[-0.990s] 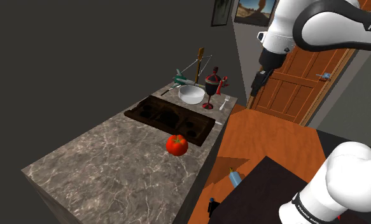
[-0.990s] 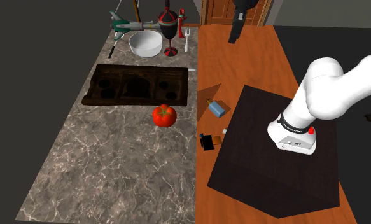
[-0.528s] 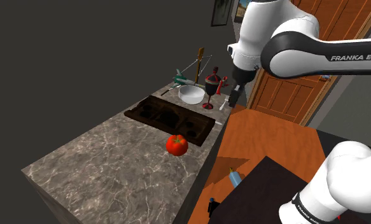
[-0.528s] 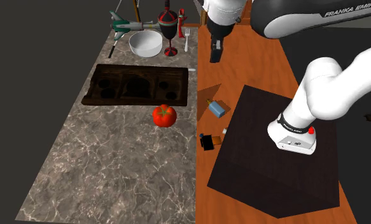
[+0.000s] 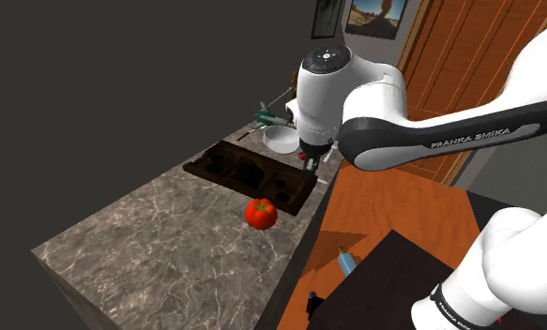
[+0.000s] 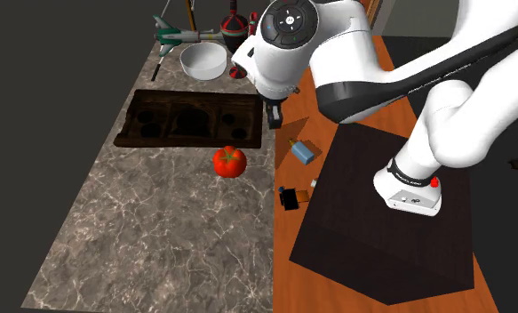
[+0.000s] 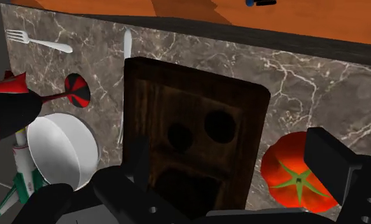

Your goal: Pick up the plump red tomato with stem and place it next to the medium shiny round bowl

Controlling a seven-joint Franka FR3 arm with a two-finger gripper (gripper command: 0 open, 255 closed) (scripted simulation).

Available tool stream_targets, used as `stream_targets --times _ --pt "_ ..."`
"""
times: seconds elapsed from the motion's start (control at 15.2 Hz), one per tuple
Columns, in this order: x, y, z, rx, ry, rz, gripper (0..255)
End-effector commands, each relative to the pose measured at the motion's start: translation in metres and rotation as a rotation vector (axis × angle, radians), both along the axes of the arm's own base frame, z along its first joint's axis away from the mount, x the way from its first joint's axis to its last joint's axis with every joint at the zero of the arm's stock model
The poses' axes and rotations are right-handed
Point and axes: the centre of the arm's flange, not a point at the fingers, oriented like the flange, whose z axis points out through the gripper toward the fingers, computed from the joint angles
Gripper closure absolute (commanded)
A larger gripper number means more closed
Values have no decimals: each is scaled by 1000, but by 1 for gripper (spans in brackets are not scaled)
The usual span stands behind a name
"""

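Red tomato sitting on marbled counter, just beside corner of dark brown board. I am seeing end effector hanging above board, fingers standing apart, clasping nothing. White bowl sitting past board's far end, well apart from tomato.

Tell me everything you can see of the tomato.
The tomato is plump, glossy red, with a green star-shaped stem on top. It sits upright and whole on the grey marbled counter, close beside the dark brown slab, near the counter's edge. The gripper is apart from it.
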Motion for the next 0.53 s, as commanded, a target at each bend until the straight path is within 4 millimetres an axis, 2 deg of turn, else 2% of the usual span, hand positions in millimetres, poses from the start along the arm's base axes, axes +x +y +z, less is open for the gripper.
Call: stream_targets --times 0.0,0.46 --pt "1 22 -21 -47 -3 49 0" --pt "9 93 -102 -208 -9 213 0"
